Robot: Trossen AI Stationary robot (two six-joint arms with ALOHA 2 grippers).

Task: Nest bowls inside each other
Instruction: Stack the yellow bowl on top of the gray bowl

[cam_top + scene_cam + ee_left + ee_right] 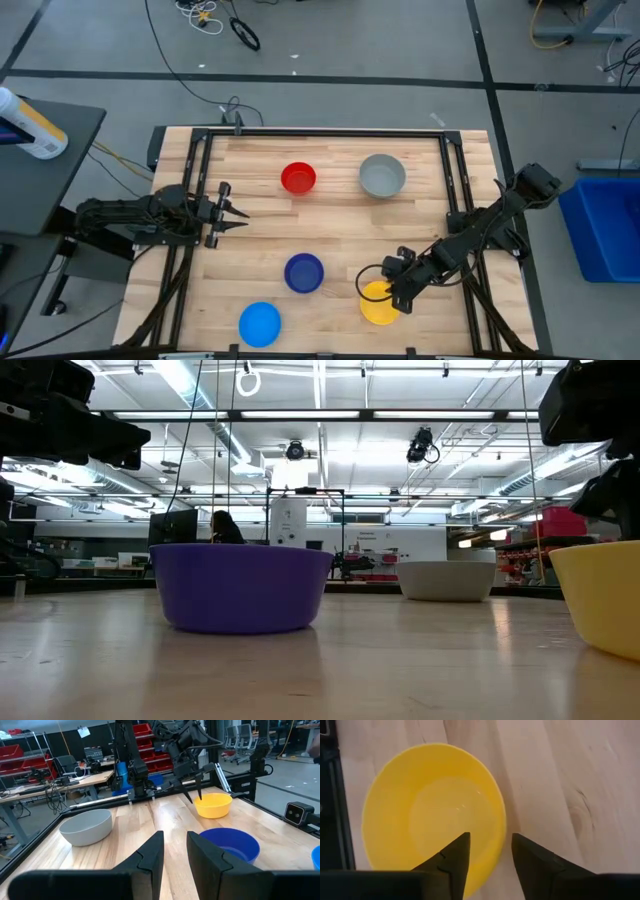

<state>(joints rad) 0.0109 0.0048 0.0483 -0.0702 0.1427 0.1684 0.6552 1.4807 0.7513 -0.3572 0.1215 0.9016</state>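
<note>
Five bowls stand upright on their bases on the wooden table: red [298, 178] and grey [382, 175] toward the far side, dark blue [304, 273] in the middle near side, light blue [260, 323] and yellow [380, 303] by the near edge. My right gripper [490, 840] slants down over the yellow bowl [432, 810], open. One finger is inside the bowl and one outside, with the rim [496, 851] between them; I see no touch. My left gripper [175, 835] waits open at the table's left side, level, holding nothing.
Black frame rails [455, 175] run along the table's left, right and far sides. A blue bin [605, 225] stands off the table to the right. A bottle [30, 125] lies on a side stand at the left. Bare wood lies between the bowls.
</note>
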